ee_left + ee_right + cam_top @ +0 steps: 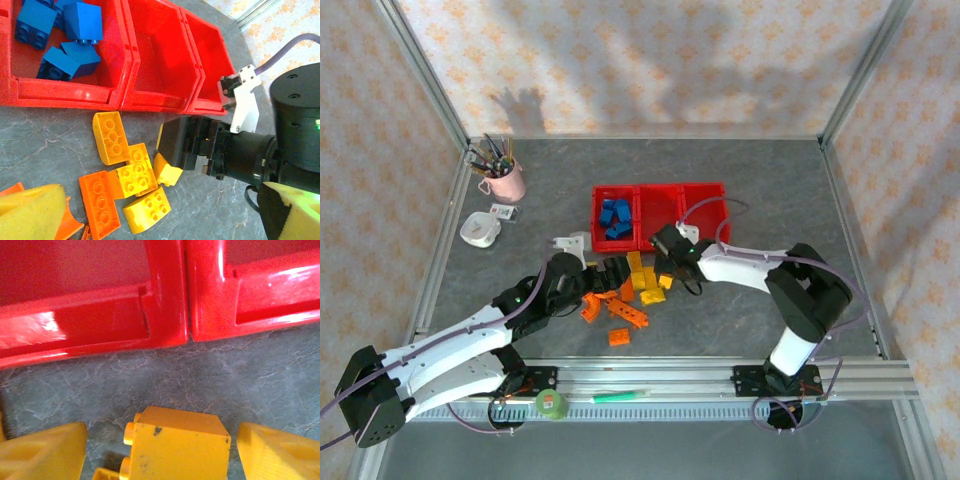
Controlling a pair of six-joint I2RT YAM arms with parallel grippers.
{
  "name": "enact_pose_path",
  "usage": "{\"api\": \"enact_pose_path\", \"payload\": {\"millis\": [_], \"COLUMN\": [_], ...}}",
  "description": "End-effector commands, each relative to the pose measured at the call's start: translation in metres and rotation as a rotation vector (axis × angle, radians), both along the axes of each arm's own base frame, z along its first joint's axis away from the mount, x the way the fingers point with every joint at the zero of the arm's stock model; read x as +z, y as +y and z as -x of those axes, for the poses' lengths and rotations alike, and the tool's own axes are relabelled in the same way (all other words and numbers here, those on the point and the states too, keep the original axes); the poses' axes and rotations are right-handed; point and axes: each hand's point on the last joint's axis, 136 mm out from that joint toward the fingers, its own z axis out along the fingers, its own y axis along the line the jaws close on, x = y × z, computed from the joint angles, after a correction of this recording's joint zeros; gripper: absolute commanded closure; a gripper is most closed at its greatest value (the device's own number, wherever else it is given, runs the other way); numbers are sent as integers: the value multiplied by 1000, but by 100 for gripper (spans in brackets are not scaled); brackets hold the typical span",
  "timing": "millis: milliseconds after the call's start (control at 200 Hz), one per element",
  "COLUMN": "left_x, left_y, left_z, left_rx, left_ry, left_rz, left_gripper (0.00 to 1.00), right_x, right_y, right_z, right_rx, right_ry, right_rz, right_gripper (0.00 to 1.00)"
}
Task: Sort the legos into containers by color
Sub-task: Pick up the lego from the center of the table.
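On the grey table, just before the row of red bins, lie the loose legos, yellow and orange ones mixed in a heap. Blue bricks sit in the left bin.

The right gripper hangs low at the front wall of the bins, by the seam between two of them. Its yellow fingers are parted to either side of a yellow brick. A gap shows at each side, so it seems to straddle the brick rather than pinch it, though the view is cropped close.

The left gripper is over the heap's left part, jaws spread wide, with nothing between them but bricks lying on the table. The left arm hides some orange pieces from above.

No writing can be read. The brick studs are blurred, and the small printed card by the pink cup of pens is too small. A white object lies beside the card, well apart from the bins. A green tape roll rests on the rail near the arm bases.
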Motion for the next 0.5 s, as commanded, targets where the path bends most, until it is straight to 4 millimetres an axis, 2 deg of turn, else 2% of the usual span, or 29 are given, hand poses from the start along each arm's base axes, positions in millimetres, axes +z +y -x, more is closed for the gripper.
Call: {"api": "enact_pose_path", "payload": {"millis": [0, 280, 496], "left_x": [5, 7, 7], "left_y": [-1, -1, -2], "left_z": [-1, -3, -2], "left_rx": [6, 8, 3], "left_ry": [-19, -27, -28], "left_rz": [16, 12, 18], "left_gripper": [1, 1, 1], "right_x": [5, 1, 14], "right_y": [2, -1, -6], "right_z": [-14, -14, -10], "right_rx": [-39, -34, -26], "right_ry": [-44, -42, -62], "right_rz": [-2, 18, 6], "right_gripper": [27, 48, 61]}}
